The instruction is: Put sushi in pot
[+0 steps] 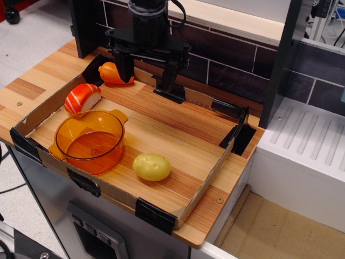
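The sushi (82, 97) lay against the cardboard wall at the desk's (161, 129) left, just behind the pot (91, 141), while the fingers (145, 73), spread wide and empty, hung beside the carrot (114, 74), risking a mistaken grab

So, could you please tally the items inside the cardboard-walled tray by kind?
Toy foods: 3, namely sushi, carrot, potato
Pots: 1, the orange pot
Total: 4
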